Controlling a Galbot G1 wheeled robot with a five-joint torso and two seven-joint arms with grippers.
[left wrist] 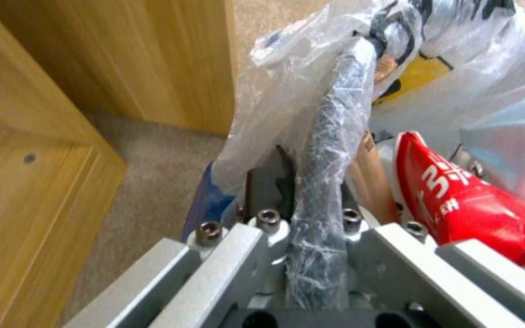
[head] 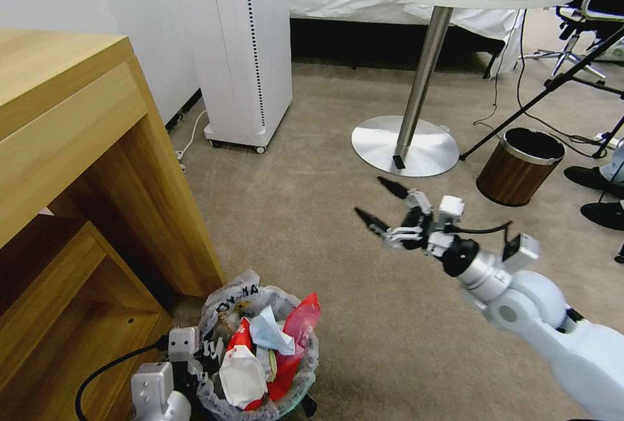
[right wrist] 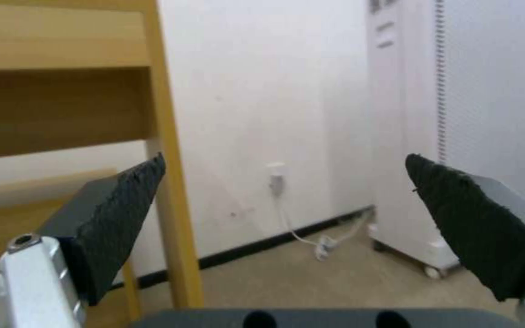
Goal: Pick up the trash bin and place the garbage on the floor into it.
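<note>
Carpet around us is looking bare from the head view: we are seeing the trash bin [head: 260, 359] heaped with garbage [head: 260, 356], with our left hand [head: 188, 359] right against its rim on the side toward the wooden cabinet [head: 78, 200]. Our right hand [head: 383, 203] is hanging well apart over the floor [head: 312, 213], fingers spread and holding nothing, so the left is far nearer.

Left wrist view is showing us what the head view hides: the bag-wrapped rim is running straight away between the clamped fingers [left wrist: 278, 175], a red packet [left wrist: 463, 205] just inside.

Right wrist view is confirming wide-apart pads [right wrist: 123, 214] facing a white wall [right wrist: 262, 114].
</note>
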